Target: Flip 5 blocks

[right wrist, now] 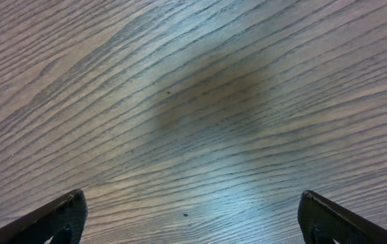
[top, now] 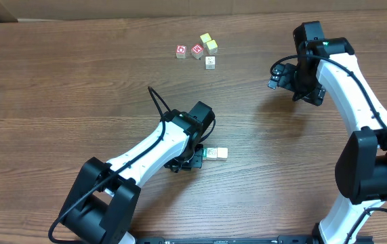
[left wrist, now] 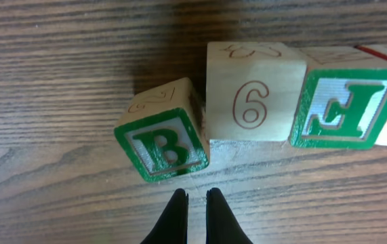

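**One pair of jaws shut, the other spread wide**

Your left gripper (left wrist: 196, 203) has its jaws pressed together (nothing between them). Its tips sit just on the near side of the B block (left wrist: 163, 139). That block is tilted, and its corner seems to touch the 6 block (left wrist: 254, 91). The E block (left wrist: 345, 102) stands flush against the 6 block's right side. From overhead, this row (top: 215, 154) lies at near centre on the table (top: 57, 102). Three pale blocks (top: 212, 47) cluster at the far side, just right of two red cubes (top: 181, 51). Your right gripper (right wrist: 193, 217) hangs fully spread above the wood at right, holding nothing.
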Controlling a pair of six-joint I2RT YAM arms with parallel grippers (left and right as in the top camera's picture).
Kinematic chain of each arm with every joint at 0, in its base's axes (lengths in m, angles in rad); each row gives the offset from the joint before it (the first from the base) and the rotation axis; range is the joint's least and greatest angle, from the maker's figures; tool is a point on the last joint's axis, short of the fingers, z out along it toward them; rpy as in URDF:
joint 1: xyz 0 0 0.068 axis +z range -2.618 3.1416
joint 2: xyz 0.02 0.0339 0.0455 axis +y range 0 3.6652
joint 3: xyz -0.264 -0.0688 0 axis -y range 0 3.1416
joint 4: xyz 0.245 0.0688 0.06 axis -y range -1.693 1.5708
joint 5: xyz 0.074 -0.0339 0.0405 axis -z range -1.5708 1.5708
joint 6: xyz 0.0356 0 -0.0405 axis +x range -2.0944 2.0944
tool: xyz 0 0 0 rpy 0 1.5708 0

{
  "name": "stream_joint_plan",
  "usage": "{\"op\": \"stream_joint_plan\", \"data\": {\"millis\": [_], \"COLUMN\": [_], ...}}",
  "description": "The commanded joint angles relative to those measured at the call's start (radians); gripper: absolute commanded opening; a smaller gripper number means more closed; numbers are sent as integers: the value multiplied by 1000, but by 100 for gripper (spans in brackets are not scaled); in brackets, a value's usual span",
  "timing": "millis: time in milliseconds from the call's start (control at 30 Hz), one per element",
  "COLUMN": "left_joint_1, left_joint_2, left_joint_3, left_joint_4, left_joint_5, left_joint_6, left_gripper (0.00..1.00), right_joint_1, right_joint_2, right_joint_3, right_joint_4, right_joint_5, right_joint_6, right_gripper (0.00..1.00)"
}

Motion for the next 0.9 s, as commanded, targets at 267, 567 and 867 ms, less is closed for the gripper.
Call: {"op": "stream_joint_plan", "data": {"millis": [267, 567, 867], "left_joint_1": [-6, -6, -2], "left_joint_2": [-15, -15, -27], "left_joint_3": [-16, -16, 2], "left_joint_4": [38, 72, 51], "left_joint_5": [-62, -71, -30], "left_joint_6": [-21, -20, -21], "left_gripper": [4, 4, 4], "right_joint_1": [-1, -1, -1], "right_joint_2": [-16, -16, -16], "right_joint_3": [14, 14, 14], "right_joint_4": [4, 4, 4], "right_joint_5": [7, 7, 7], "right_joint_6": [-6, -6, -6], "right_gripper": [100, 100, 100]}}
